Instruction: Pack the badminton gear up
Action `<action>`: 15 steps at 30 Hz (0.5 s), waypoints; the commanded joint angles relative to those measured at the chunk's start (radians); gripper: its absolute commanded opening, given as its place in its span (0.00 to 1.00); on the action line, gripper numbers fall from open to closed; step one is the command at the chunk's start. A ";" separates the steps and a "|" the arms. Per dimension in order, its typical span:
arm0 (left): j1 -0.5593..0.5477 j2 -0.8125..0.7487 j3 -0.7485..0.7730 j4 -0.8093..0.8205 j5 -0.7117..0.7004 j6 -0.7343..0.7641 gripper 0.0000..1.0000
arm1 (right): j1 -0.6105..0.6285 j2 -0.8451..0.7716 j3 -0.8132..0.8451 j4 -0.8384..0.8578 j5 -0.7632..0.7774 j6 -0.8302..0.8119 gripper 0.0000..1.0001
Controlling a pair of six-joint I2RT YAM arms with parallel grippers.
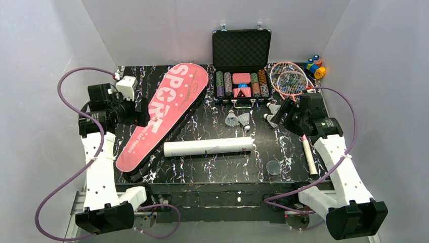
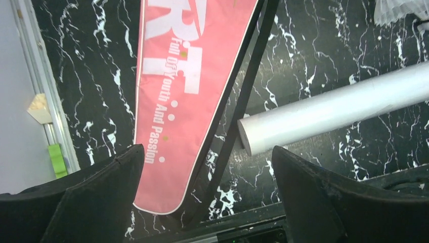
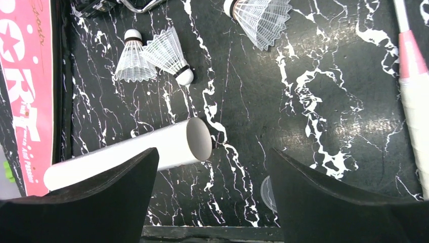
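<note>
Left tool (image 2: 206, 154) and right tool (image 3: 215, 154) both gaped wide, holding nothing. Beyond the right one, shuttlecocks (image 3: 132, 66) looked light and crushable, best pinched at the cork; the stiff tube (image 3: 167, 144) lay across the middle of the counter (image 1: 212, 169), likely to roll

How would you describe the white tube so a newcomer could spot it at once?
On the black marbled table, look just right of the big pink bag, toward the near edge. The tube lies on its side across the middle there. It is the only long, thick white cylinder; the shuttlecocks behind it are small and feathered.
</note>
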 commanded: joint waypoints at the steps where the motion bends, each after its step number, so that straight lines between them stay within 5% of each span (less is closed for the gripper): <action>1: 0.001 -0.049 -0.044 -0.030 0.013 0.026 0.98 | 0.026 0.031 -0.004 0.032 -0.068 0.013 0.87; 10: -0.006 -0.077 -0.077 -0.158 0.154 0.199 0.98 | 0.145 0.071 -0.116 0.125 -0.171 0.085 0.89; 15: -0.026 -0.085 -0.107 -0.199 0.153 0.248 0.98 | 0.149 0.051 -0.183 0.171 -0.230 0.110 0.81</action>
